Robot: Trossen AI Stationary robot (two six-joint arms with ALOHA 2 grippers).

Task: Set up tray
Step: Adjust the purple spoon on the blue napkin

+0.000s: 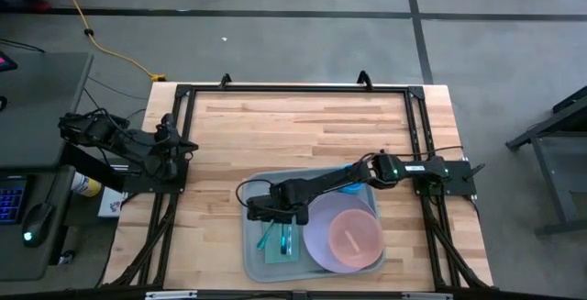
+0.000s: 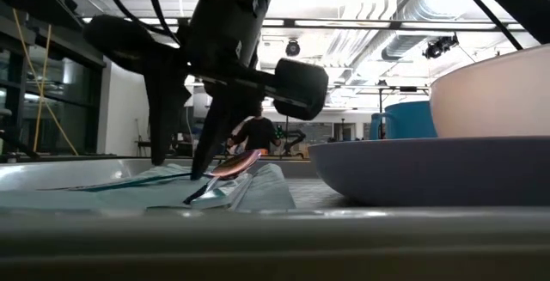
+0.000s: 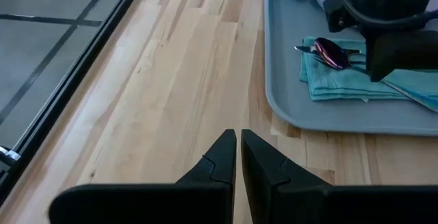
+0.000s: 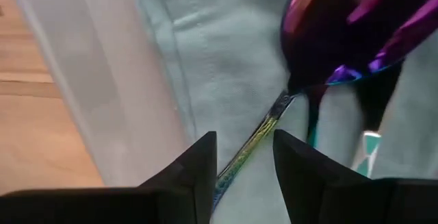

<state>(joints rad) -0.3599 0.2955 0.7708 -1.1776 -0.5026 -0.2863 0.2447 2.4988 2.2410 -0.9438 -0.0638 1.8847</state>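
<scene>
While the left arm waits folded at the left edge of the wooden worktop (image 1: 303, 126), its left hand (image 3: 238, 157) is pinched closed on nothing, fingertips nearly touching above bare planks well away from the tray. The tray (image 1: 260, 259), pale grey-green with rounded corners, lies at the near middle of the worktop, toward its front edge. The right arm reaches across from the right side, and its right hand (image 1: 260, 212) is down over the tray's left half. On that half lies a folded teal napkin (image 1: 278, 249), and on the napkin rests an iridescent spoon (image 4: 342, 32) with a purple-tinted bowl and a slim rainbow handle. From the right wrist view, the handle runs between the 2 dark fingers, which stand slightly apart on either side of it; whether the pads (image 4: 198, 162) actually touch the metal is hard to tell, so the hand appears released rather than clamped. The tray's right half carries a round lavender plate (image 1: 316, 240) with a pink bowl (image 1: 355, 236) sitting on it, and a blue cup (image 1: 352, 189) stands at the far edge of the tray, just behind the plate. Seen from the low view, the spoon's bowl is tilted up off the napkin beneath the right hand.
</scene>
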